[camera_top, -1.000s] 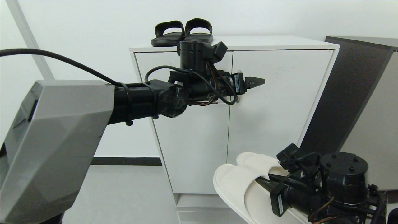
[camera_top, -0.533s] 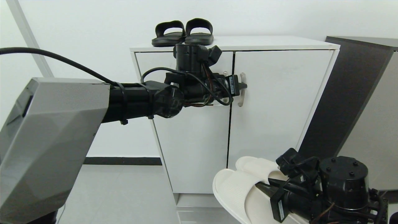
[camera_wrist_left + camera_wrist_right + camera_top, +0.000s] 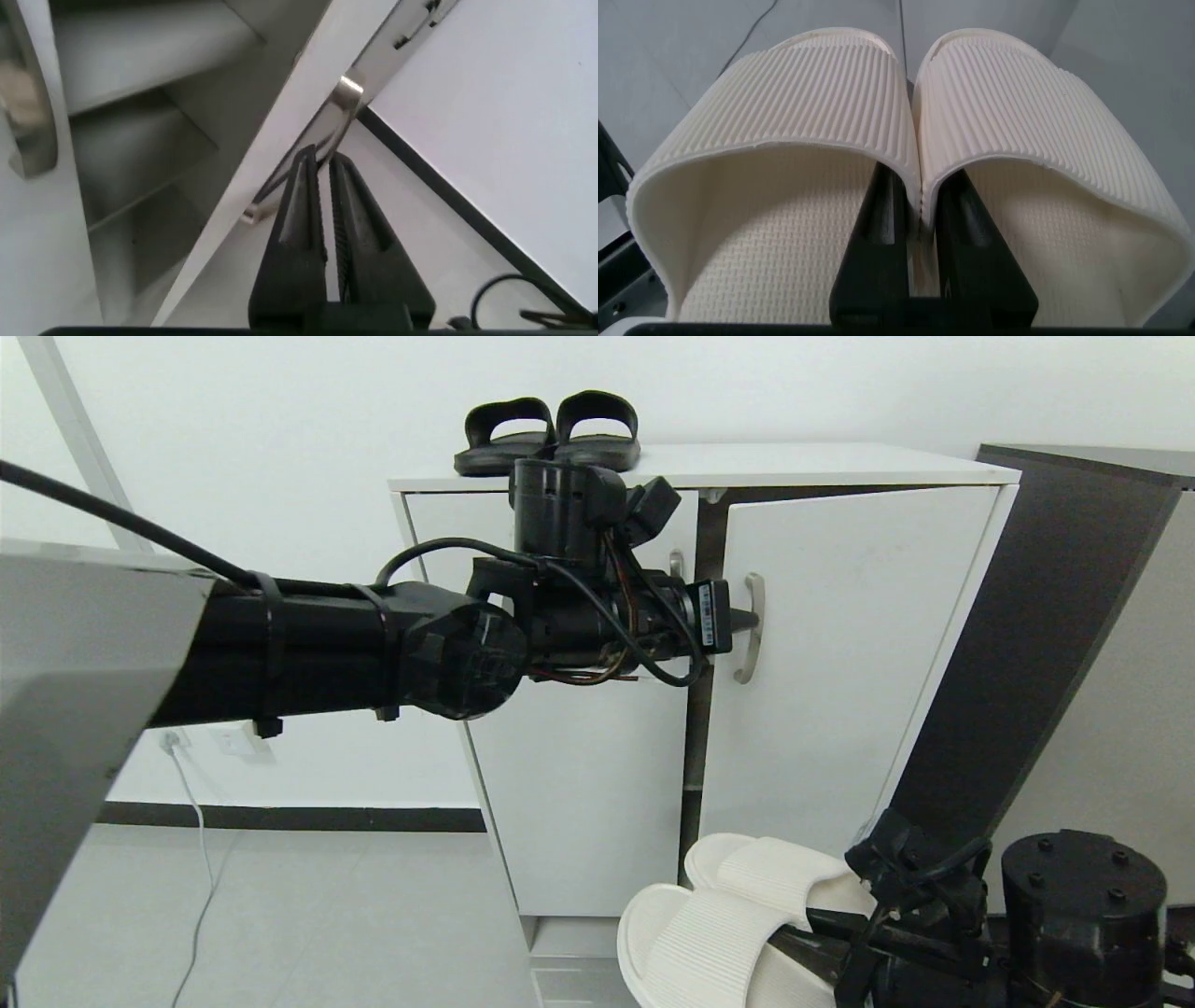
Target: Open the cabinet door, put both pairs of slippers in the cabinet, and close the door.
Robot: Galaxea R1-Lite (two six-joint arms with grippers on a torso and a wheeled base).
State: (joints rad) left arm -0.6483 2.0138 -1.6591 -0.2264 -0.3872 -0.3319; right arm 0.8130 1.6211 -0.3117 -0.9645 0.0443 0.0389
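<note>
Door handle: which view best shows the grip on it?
The left wrist view: the left gripper is shut on the door handle, both fingers plain. The head view shows the handle side-on, gripper tip against it. The right wrist view faces the white slippers.

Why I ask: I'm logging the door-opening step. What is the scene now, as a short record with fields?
left gripper: shut on the door handle
right door: ajar, dark gap along its handle edge
right gripper: shut on the white slippers, low before the cabinet
black slippers: side by side on the cabinet top
</note>
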